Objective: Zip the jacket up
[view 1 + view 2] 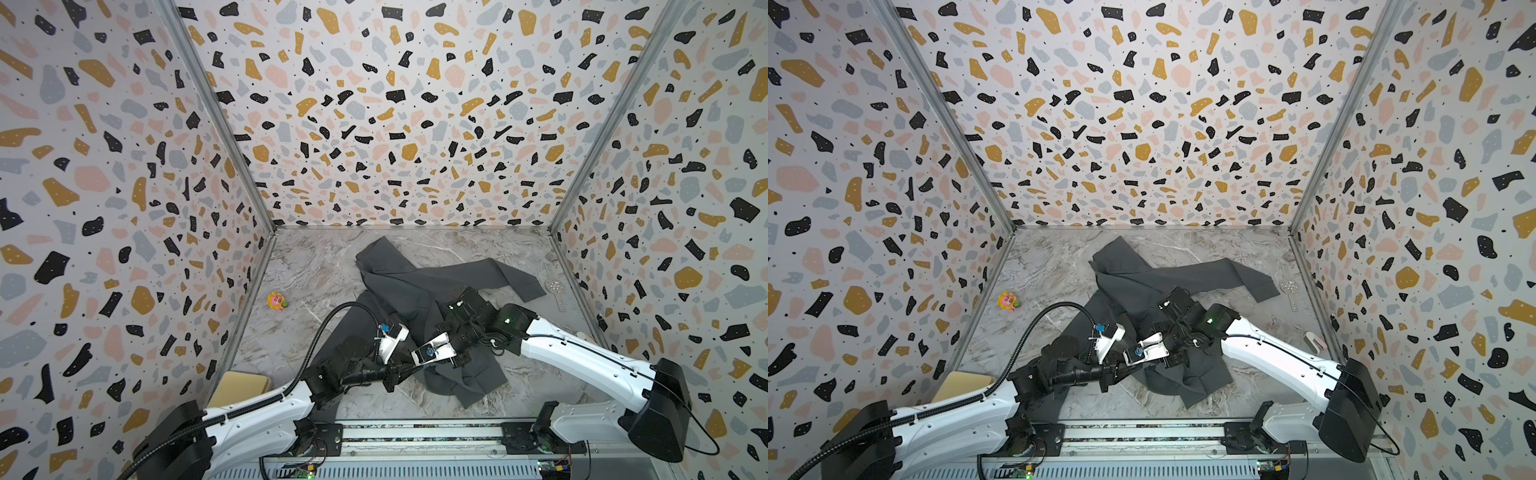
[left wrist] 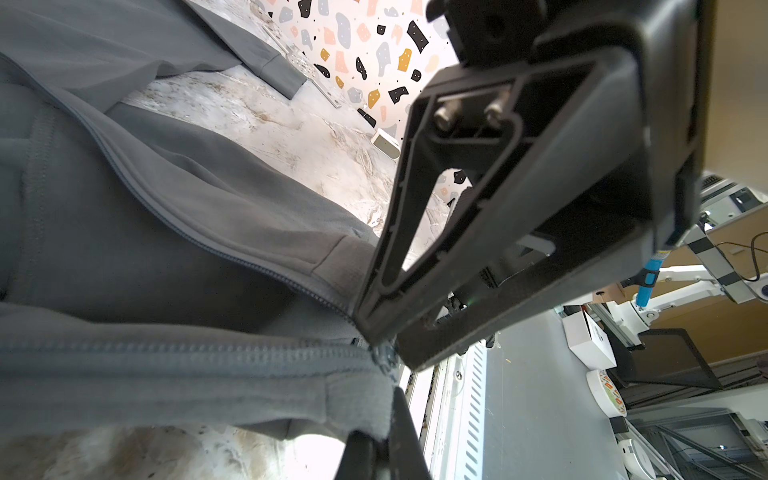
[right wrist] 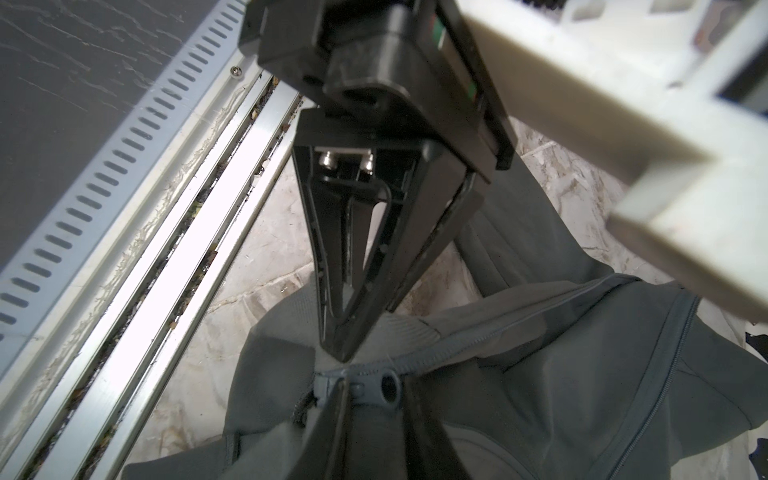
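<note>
Right, the jacket (image 1: 415, 291) lies rumpled in the middle of the table (image 1: 316, 270). One sleeve (image 1: 511, 278) is flung out to the right and the hem (image 2: 357, 399) points towards the near edge. Both arms are down at that hem, close together.

The left gripper (image 2: 390, 374) is clamped tight on the hem corner, right at the foot of the zip (image 2: 232, 257), with fabric bunched between its fingers (image 2: 415, 270). That looks like the anchor to me.

The right gripper (image 3: 341, 368) is at the slider (image 3: 386, 390), which sits at the very bottom of the zip. There's one finger on each side of it and a narrow gap between them. I can't tell from here whether they've actually bitten on it.

And the zip itself? Open, as far as I can see. In the left wrist view the two rows of teeth (image 2: 208, 353) come together at the hem and splay apart away from it, front panels lying open. The fingers hide whether the pin is properly seated in the slider.

So I'd call this the very start: hem held, slider lined up, nothing zipped. The whole run to the top is left. The fabric is creased, so I reckon the track will want pulling taut first.
</note>
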You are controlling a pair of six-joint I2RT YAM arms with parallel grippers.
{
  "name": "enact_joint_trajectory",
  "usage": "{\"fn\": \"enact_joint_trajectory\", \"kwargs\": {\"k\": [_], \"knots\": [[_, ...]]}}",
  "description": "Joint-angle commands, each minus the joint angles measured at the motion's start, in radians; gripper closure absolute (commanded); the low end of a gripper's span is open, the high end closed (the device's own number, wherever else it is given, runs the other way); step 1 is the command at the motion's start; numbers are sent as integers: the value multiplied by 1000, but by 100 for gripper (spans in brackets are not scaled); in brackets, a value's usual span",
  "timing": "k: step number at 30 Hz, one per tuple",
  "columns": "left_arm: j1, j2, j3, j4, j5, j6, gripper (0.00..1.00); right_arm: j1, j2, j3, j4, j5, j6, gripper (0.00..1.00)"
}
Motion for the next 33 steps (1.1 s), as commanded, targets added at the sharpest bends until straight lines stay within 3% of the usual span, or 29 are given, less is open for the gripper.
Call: {"fn": "enact_joint_trajectory", "kwargs": {"k": [1,11,24,26,29,33], "knots": [[-10,-15,40,42,14,16,100,-2,-9,30,-37,-10,0,77],[-11,-12,40,40,13,16,100,3,-11,28,-38,-9,-1,92],[-12,-2,44,33,7,20,100,8,-35,4,-56,-19,-27,97],[-12,-1,44,33,7,20,100,10,-35,1,-55,-12,-30,93],[-12,-1,44,33,8,21,100,11,-33,-1,-52,-9,-37,74],[-12,-2,45,33,9,20,100,11,-22,11,-52,-5,-40,67]]}}
